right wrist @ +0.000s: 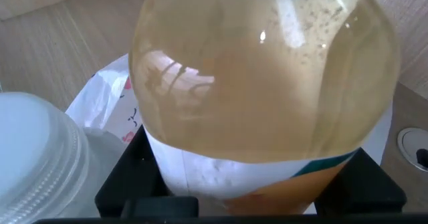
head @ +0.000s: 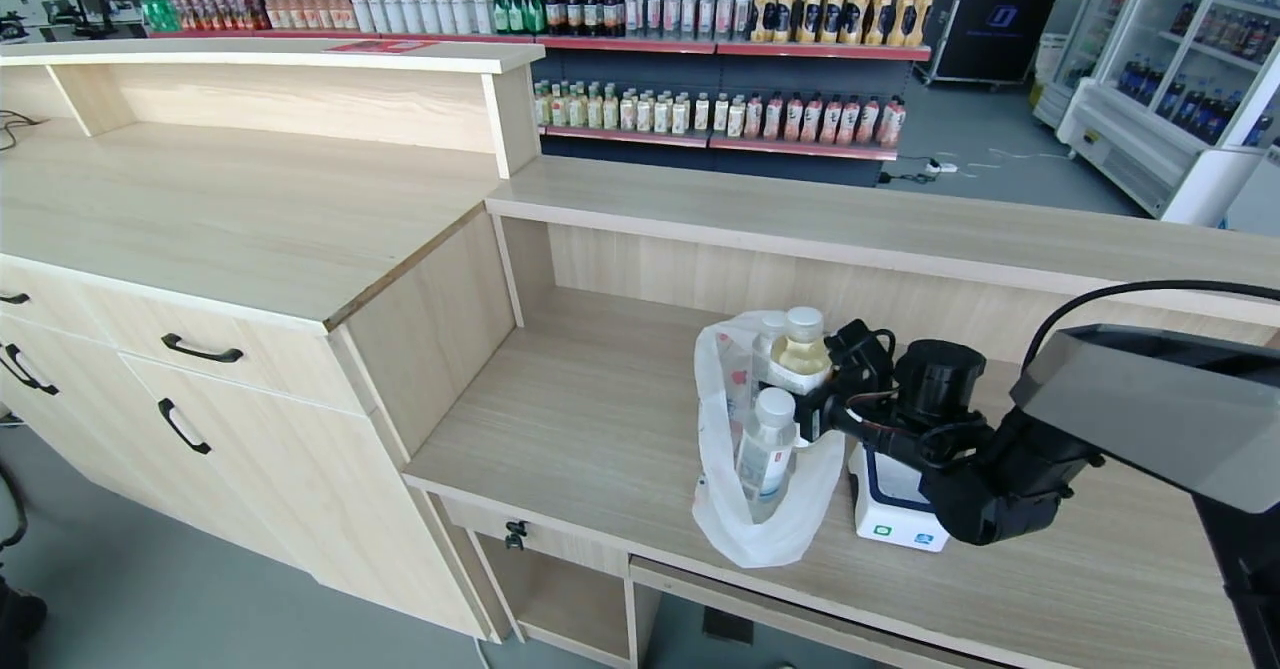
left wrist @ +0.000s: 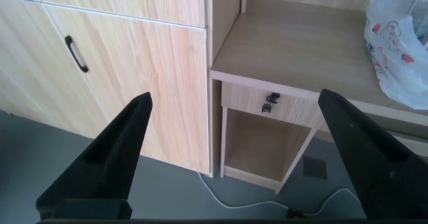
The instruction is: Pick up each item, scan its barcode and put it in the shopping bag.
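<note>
Clamping yellow-drink bottle (head: 800,354) in right gripper (head: 818,399) at mouth of shopping bag (head: 720,509) containing clear bottle (head: 768,444); left gripper (left wrist: 235,103) spread wide, empty.

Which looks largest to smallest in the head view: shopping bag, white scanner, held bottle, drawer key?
1. shopping bag
2. white scanner and held bottle: these look about alike and both are partly hidden, so they are not ranked
3. drawer key

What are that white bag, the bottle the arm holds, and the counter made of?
Shopping bag: thin plastic film, likely; it's translucent and crumples softly. Bottle in the right end effector: clear plastic, probably, glossy with highlights, amber liquid showing through. Counter: wood-grain board, matte, perhaps laminate.
</note>
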Robot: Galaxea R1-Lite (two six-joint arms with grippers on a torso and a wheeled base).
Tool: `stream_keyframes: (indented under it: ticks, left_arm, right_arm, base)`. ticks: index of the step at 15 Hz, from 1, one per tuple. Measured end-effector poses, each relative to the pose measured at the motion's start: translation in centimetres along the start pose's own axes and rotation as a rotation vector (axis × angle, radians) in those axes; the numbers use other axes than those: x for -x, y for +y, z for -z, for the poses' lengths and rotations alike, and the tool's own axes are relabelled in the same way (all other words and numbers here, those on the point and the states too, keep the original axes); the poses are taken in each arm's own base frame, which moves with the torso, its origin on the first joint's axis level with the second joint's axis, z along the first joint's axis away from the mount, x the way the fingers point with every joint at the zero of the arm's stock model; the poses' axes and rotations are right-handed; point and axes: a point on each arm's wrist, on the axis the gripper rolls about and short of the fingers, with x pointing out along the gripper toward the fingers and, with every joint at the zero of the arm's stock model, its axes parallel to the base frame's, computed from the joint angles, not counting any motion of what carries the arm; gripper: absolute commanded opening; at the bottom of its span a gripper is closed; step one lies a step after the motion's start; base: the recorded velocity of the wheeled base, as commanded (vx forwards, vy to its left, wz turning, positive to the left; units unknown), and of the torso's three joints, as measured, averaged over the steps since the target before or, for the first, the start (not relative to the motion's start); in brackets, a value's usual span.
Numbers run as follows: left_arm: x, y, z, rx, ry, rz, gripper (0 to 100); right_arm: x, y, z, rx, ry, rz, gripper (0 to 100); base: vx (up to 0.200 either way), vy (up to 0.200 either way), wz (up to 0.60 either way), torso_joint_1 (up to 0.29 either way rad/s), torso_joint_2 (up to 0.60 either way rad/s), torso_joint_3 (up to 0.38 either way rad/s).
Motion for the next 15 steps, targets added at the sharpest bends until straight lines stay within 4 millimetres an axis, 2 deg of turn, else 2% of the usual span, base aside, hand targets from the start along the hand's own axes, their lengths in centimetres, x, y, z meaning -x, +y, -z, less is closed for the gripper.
stream_keyframes:
  ticks: [5, 15]
  left_arm:
    - [0.0, 0.0, 0.0, 0.0, 0.0, 0.0, 100]
    - [0.0, 0.0, 0.0, 0.0, 0.0, 0.0, 100]
  right_arm:
    - [-0.1, 0.3, 1.3, -0.005, 0.031, -0.007, 0]
    - [2.3, 1.2, 2.5, 0.007, 0.044, -0.005, 0]
  base:
    - [0.0, 0.0, 0.0, 0.0, 0.0, 0.0]
    - [0.0, 0.0, 0.0, 0.0, 0.0, 0.0]
